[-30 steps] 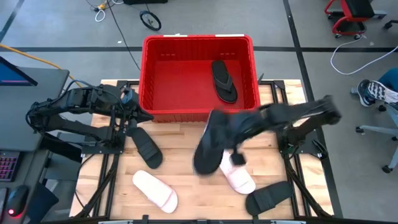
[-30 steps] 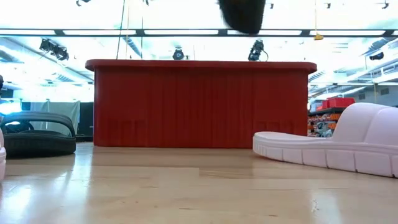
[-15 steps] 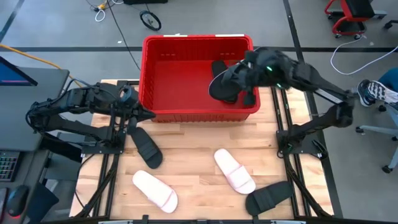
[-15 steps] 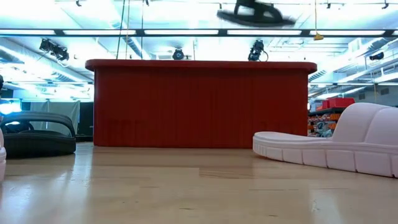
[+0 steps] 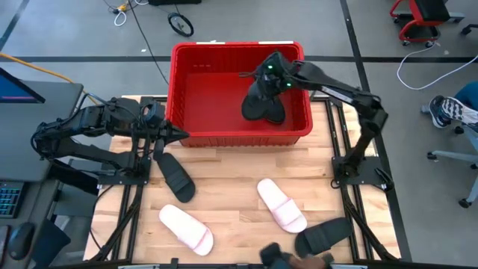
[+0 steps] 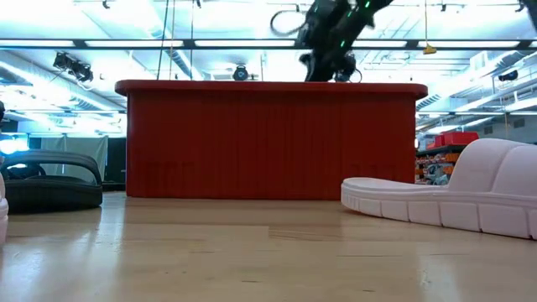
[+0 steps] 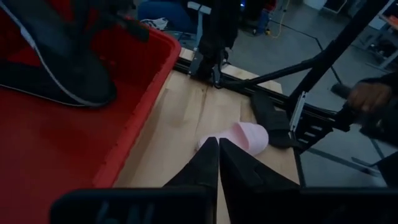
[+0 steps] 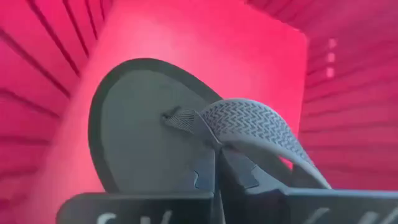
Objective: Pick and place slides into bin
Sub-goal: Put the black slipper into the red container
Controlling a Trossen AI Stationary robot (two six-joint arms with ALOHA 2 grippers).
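Observation:
The red bin [image 5: 187, 67] stands at the table's far middle. My right gripper [image 8: 216, 158] reaches into it from above, shut on a black flip-flop [image 5: 255, 104]. A second black flip-flop [image 5: 276, 114] lies on the bin's floor beside it. My left gripper [image 5: 181, 135] is shut and empty at the bin's near left corner. On the table lie a black slide [image 5: 175, 179], two pale pink-white slides [image 5: 187, 228] [image 5: 282, 205] and another black slide [image 5: 323, 235]. My right gripper pinches the flip-flop's thong strap [image 8: 214, 140] between its two fingers, just behind the toe post. The fingers come from above, slanting down into the bin. The sole [image 8: 137, 130] hangs tilted below the fingers, inside the bin; I cannot tell whether it touches the other flip-flop.
A person's hand [image 7: 367, 96] shows at the table's near edge beside the right black slide [image 7: 273, 121]. The bin's thick rim [image 6: 268, 87] stands well above the table. A blue-white sneaker [image 5: 452, 110] is off the table at the right.
My right gripper has carried the black flip-flop from above the table's middle up and toward the far edge, over the bin's rim, then down into the bin. The flip-flop has tipped from level to hanging.

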